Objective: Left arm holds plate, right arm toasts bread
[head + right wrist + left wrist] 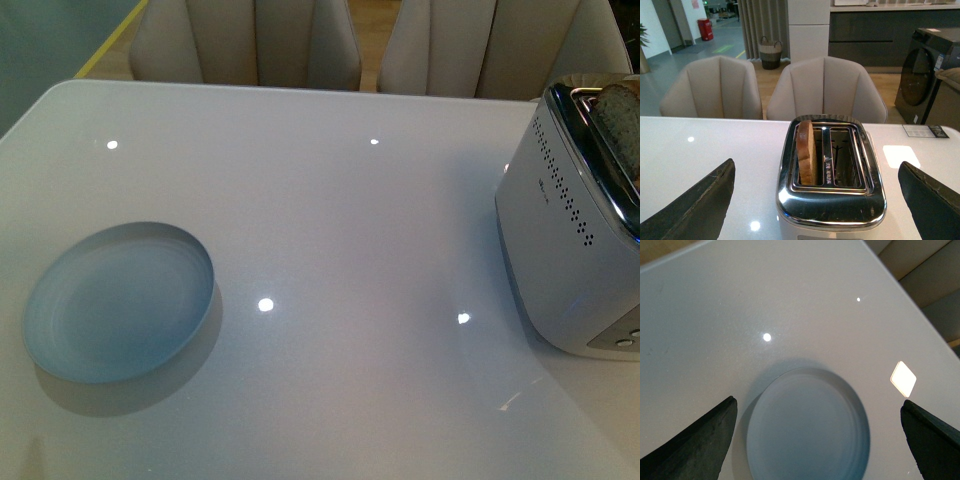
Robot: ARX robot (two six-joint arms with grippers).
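Observation:
The pale-blue plate (118,302) lies empty on the white table at the front left; it also shows in the left wrist view (807,425). My left gripper (817,407) hangs open above it, a black finger on each side, touching nothing. The bread (805,151) stands upright in one slot of the chrome toaster (830,197), its top sticking out; in the front view the bread (622,120) shows at the right edge. My right gripper (816,172) is open above the toaster, empty. Neither arm shows in the front view.
The white-and-chrome toaster (575,225) stands at the table's right edge; its other slot is empty. Beige chairs (250,40) stand along the far side of the table. A washing machine (927,75) stands beyond on the floor.

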